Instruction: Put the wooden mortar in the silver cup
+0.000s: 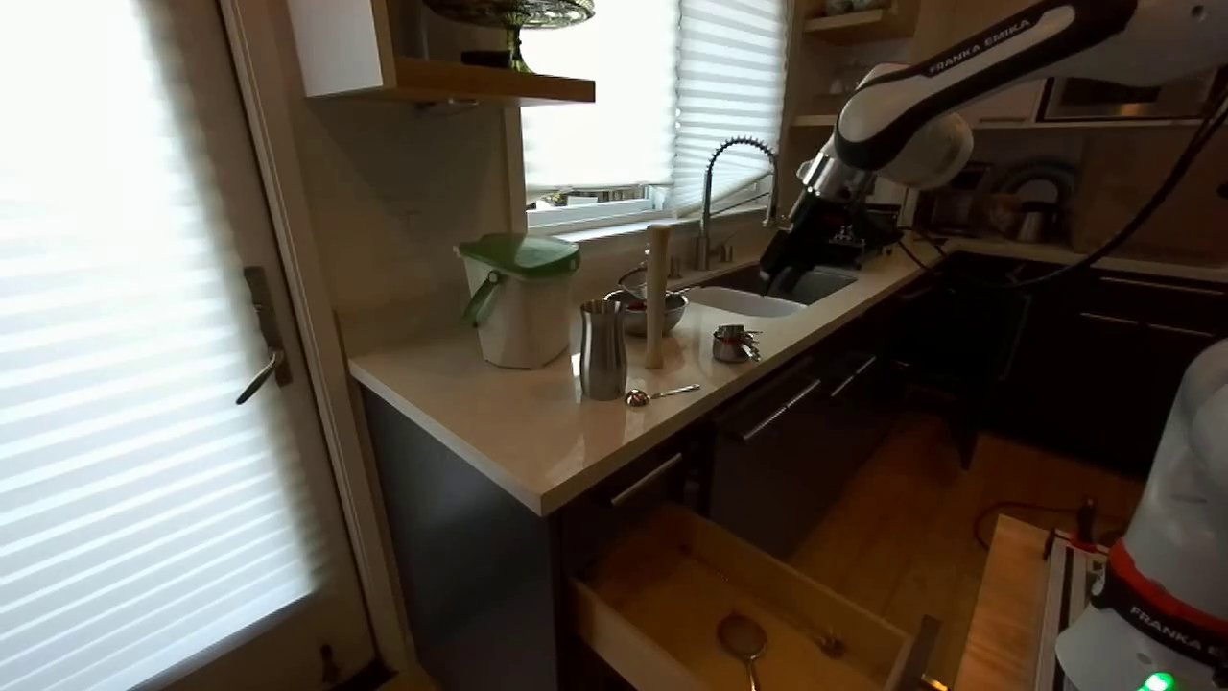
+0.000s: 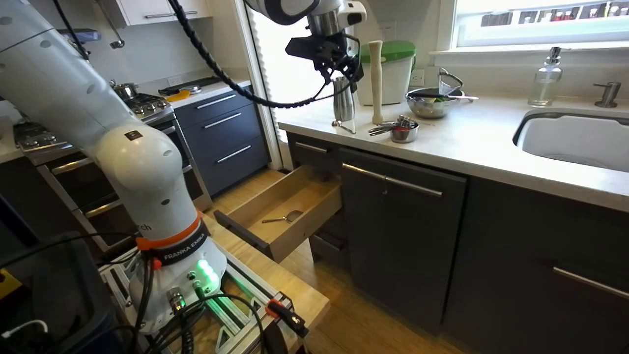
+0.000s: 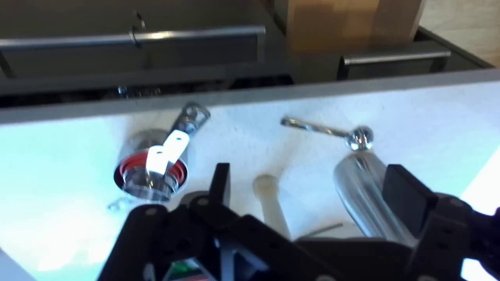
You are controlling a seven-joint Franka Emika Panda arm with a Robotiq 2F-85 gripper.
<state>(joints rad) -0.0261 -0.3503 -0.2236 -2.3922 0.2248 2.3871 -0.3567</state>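
Observation:
The wooden mortar (image 1: pixel 656 307), a long pale tan stick, stands upright on the counter beside the silver cup. It also shows in an exterior view (image 2: pixel 376 86) and in the wrist view (image 3: pixel 271 207), where the gripper hides its upper part. The silver cup (image 1: pixel 603 355), a shiny metal tumbler, stands upright; its lower part shows in the wrist view (image 3: pixel 363 187). In an exterior view my gripper (image 2: pixel 344 76) overlaps the cup's (image 2: pixel 344 105) top. My gripper (image 1: pixel 782 274) is open and empty. In the wrist view the mortar appears between the fingers (image 3: pixel 310 171).
Measuring cups (image 2: pixel 404 132) and a metal scoop (image 1: pixel 637 396) lie near the counter's front edge. A metal bowl (image 2: pixel 432 105) and a white container with green lid (image 1: pixel 523 307) stand behind. The sink (image 2: pixel 580 140) lies along the counter. A drawer (image 2: pixel 290 216) stands open below.

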